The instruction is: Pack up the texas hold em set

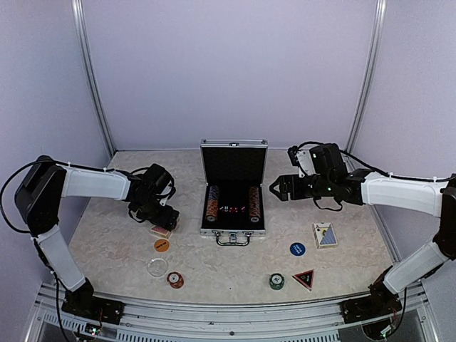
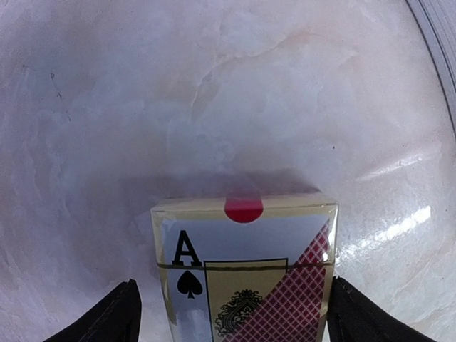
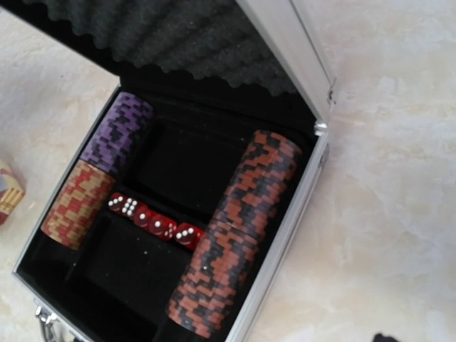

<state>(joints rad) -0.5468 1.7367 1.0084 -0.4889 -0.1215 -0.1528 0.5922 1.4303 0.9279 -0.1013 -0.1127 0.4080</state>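
Note:
The silver case (image 1: pixel 232 229) lies open mid-table with its lid upright. Its black lining holds chip stacks (image 3: pixel 242 235) along both sides and a row of red dice (image 3: pixel 153 222). The red card deck (image 2: pixel 246 278) lies flat on the table left of the case. My left gripper (image 1: pixel 165 217) is down over it and open. Its fingers (image 2: pixel 117 317) straddle the deck, with a gap on the left side. My right gripper (image 1: pixel 274 189) hovers open and empty at the case's right edge. The blue deck (image 1: pixel 325 235) lies on the right.
In front of the case lie an orange disc (image 1: pixel 162 245), a clear disc (image 1: pixel 157 267), a blue disc (image 1: pixel 297 249), two small chip stacks (image 1: pixel 175 280) (image 1: pixel 276 281) and the red-black triangle marker (image 1: pixel 304 278). Walls enclose the table on three sides.

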